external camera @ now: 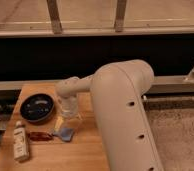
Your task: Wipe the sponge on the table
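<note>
The arm [122,115] is clad in a smooth cream shell, thick and tube-like, with rounded ends and no sharp edges. A row of small dark round recesses (screw holes, by the look of them) runs down the side of the large near link. A slimmer link of the same colour leads to a rounded, ball-like joint. Below it hangs a paler, greyish wrist piece. The gripper [69,117] ends in two pale, slightly see-through fingers set apart; it sits just above the sponge [66,133] on the table [55,155].
</note>
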You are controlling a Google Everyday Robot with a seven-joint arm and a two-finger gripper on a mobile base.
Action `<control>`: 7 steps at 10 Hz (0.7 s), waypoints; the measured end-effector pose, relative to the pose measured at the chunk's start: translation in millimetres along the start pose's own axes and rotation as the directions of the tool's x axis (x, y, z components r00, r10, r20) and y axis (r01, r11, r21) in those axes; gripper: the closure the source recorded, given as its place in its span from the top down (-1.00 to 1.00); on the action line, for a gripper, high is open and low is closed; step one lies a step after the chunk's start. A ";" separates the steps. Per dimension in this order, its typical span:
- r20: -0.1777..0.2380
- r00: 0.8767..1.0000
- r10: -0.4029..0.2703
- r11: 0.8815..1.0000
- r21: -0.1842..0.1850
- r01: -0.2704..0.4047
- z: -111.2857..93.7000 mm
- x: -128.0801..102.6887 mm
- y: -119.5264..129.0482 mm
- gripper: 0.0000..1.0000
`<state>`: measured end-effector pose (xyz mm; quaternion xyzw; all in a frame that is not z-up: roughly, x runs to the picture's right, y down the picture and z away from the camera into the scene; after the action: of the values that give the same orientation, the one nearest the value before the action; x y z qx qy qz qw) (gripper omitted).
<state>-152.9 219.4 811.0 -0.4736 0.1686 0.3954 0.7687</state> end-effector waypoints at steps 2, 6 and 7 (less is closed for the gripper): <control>-0.006 1.000 0.004 1.000 -0.009 -0.004 7.3 1.0 -0.2 0.60; -0.009 1.000 0.014 1.000 -0.021 -0.014 14.6 8.2 3.8 0.60; -0.009 1.000 0.017 1.000 -0.022 -0.017 15.6 9.3 4.3 0.60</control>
<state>-152.2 238.1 810.3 -0.4822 0.1717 0.4016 0.7594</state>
